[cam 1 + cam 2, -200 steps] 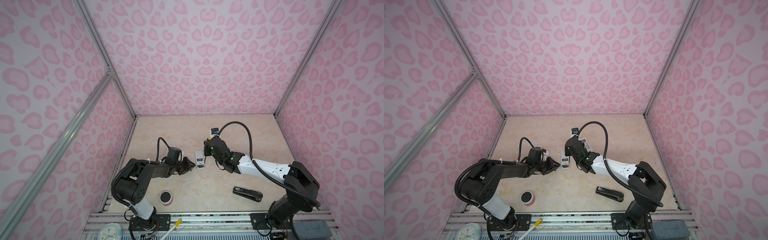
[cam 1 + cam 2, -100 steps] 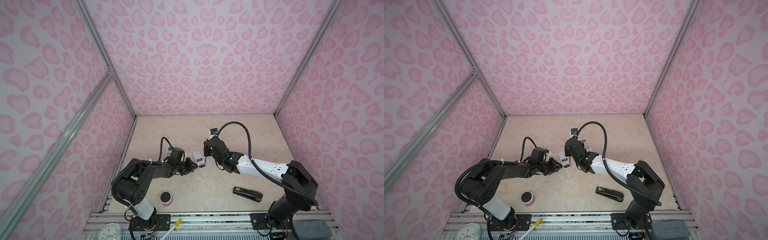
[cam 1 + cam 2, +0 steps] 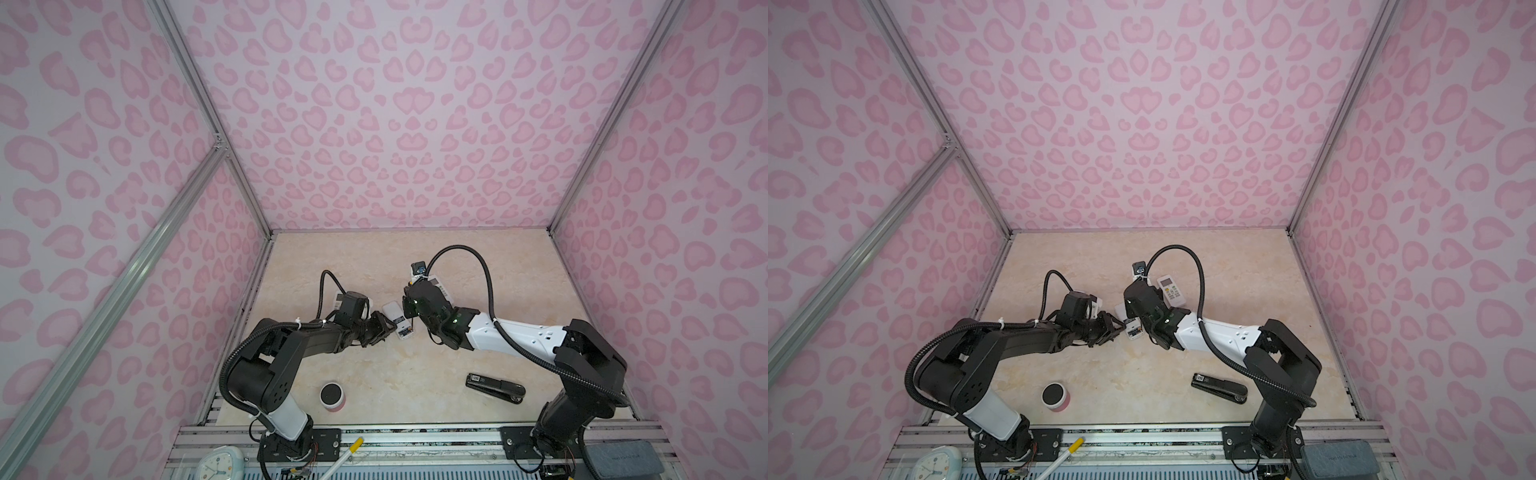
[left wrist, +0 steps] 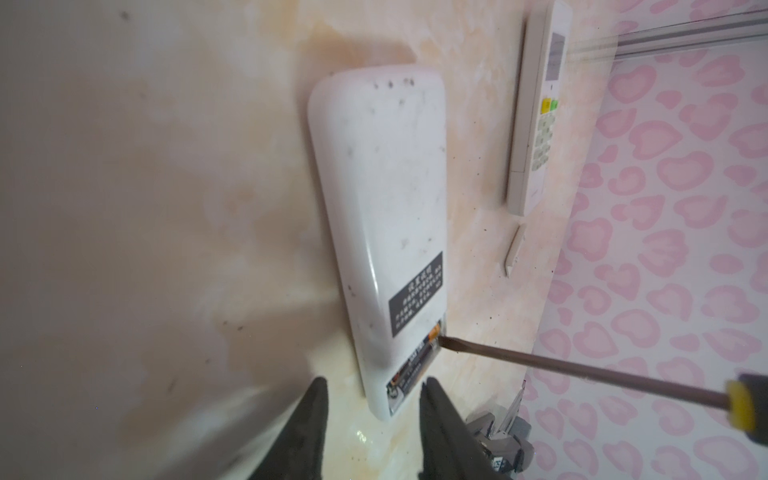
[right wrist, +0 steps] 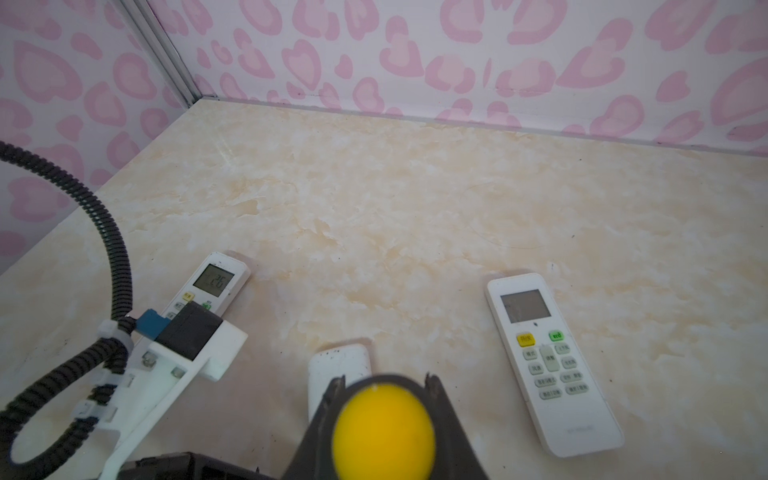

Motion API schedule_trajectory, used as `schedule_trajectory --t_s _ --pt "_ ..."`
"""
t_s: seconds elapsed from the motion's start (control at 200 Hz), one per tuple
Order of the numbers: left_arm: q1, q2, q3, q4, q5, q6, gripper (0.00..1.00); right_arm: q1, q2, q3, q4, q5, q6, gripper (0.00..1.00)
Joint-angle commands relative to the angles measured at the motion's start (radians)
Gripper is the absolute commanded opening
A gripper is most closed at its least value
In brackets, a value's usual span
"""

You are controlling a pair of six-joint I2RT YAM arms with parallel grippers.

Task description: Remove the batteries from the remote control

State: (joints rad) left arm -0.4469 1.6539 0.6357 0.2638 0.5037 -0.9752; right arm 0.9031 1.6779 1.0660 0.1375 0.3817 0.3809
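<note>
The white remote control (image 4: 380, 199) lies face down with its battery bay uncovered at the near end; it shows in both top views (image 3: 398, 319) (image 3: 1130, 325). The batteries (image 4: 417, 358), dark with an orange band, sit inside the bay. My left gripper (image 4: 374, 382) is open, its fingers either side of that end without touching it. My right gripper (image 5: 384, 378) is shut on a screwdriver (image 4: 582, 370) with a yellow handle end (image 5: 382, 428). The screwdriver's tip rests at the bay's edge by the batteries.
Two more white remotes lie face up nearby (image 5: 552, 365) (image 5: 212, 286). A small white flat piece (image 4: 515, 249) lies beside the task remote. A black stapler (image 3: 494, 386) and a pink cup with a dark top (image 3: 332, 397) stand near the front edge.
My left gripper has slid right to the remote's near end and its jaws have widened. The remote has turned slightly. The right arm has barely moved.
</note>
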Motion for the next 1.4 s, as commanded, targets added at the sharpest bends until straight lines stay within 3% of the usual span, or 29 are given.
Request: schedule_trajectory --t_s 0.0,1.395 --pt "0.001 0.012 0.009 0.018 -0.004 -0.004 0.4 0.001 0.007 0.006 0.051 0.027 -0.026 0.0" --pt "0.0 0.059 0.015 0.051 -0.006 -0.034 0.37 0.015 0.01 -0.037 0.128 -0.003 -0.074 0.0"
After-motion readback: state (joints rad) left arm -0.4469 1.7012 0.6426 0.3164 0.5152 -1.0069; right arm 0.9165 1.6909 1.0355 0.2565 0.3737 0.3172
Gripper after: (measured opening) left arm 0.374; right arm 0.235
